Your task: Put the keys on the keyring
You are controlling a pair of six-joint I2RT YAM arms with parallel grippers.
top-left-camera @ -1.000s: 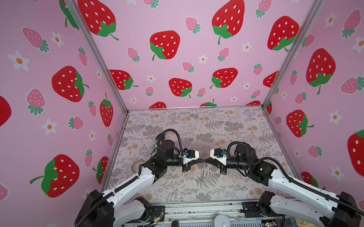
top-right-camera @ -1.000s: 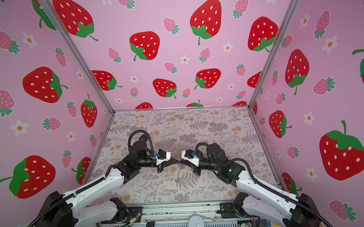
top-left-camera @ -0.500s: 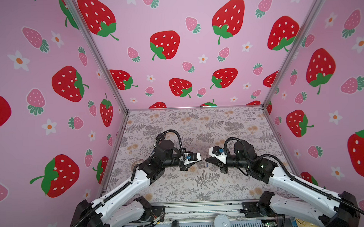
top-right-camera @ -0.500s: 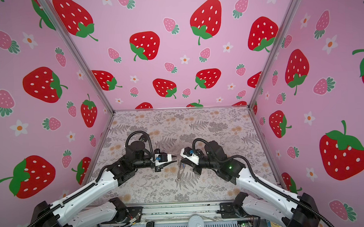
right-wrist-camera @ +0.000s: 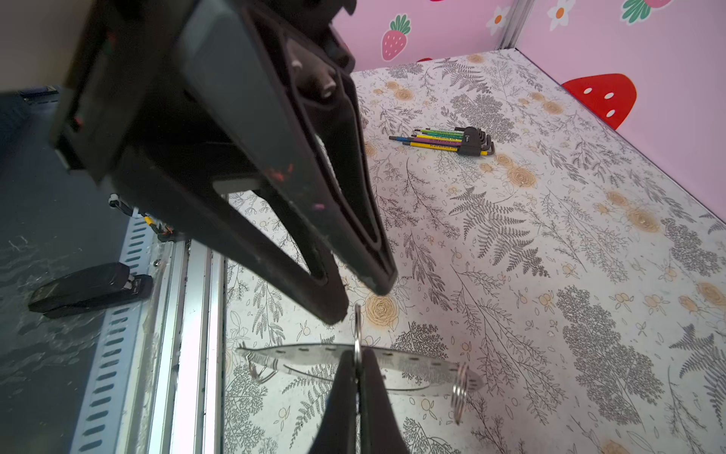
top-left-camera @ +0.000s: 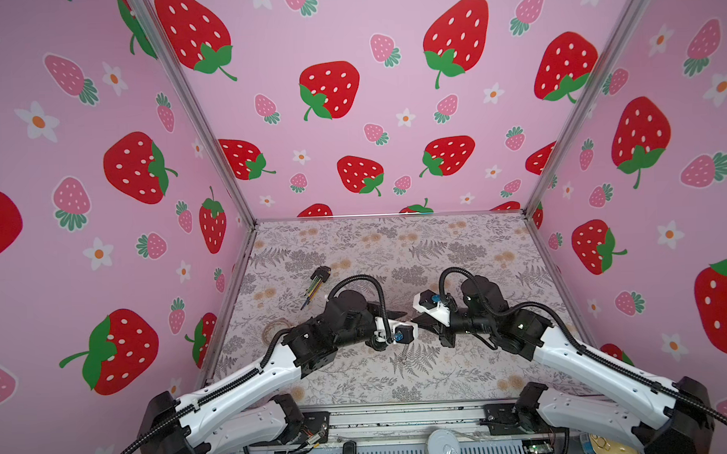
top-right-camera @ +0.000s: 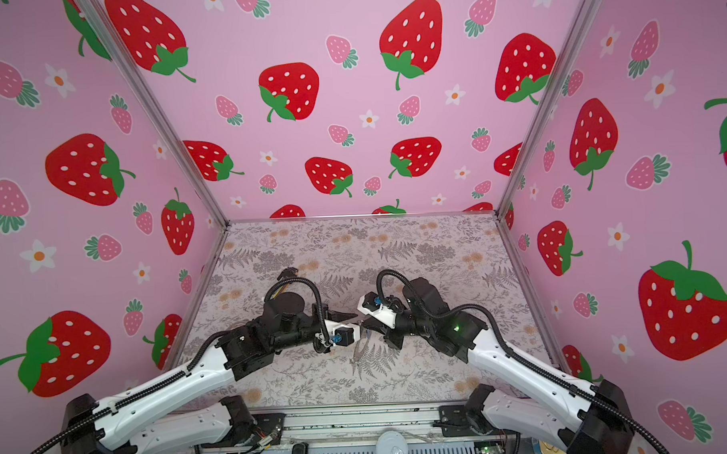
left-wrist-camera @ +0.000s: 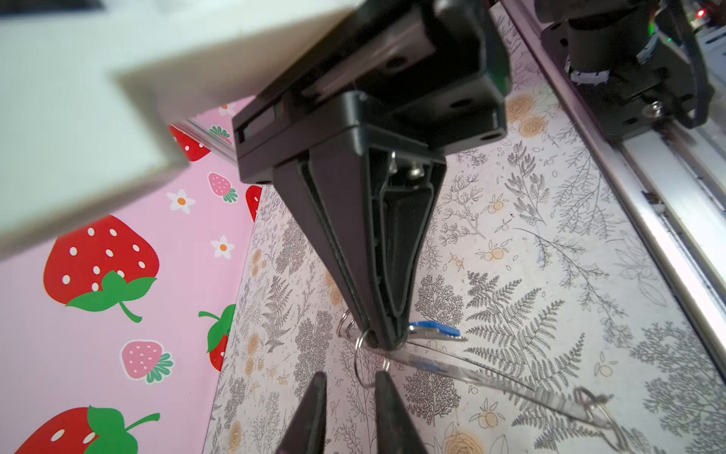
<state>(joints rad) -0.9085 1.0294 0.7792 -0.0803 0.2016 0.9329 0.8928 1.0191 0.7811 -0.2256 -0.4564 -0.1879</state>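
The keyring [right-wrist-camera: 298, 355] is a thin flat grey ring with small wire loops at its rim, hanging edge-on above the mat. My right gripper [right-wrist-camera: 357, 353] is shut on a small wire loop [left-wrist-camera: 363, 365] at the keyring's rim. In the left wrist view the key's blue head [left-wrist-camera: 432, 328] shows right beside the right gripper's shut tip. My left gripper [left-wrist-camera: 349, 377] stands open, its fingertips [left-wrist-camera: 314, 393] just short of that loop and not touching it. In a top view the two grippers face each other mid-table, left gripper [top-right-camera: 344, 318] and right gripper [top-right-camera: 371, 325], with the keyring [top-right-camera: 359, 348] dangling below.
A bundle of coloured hex keys [right-wrist-camera: 448, 140] in a black holder lies farther back on the left of the floral mat [top-left-camera: 437, 250]. A pale translucent coil [top-left-camera: 276, 329] rests by the left arm. Pink strawberry walls enclose three sides; a metal rail [right-wrist-camera: 196, 353] runs along the front edge.
My left gripper has opened and let go at the meeting point. The right gripper stays shut, and the keyring now hangs from it alone.
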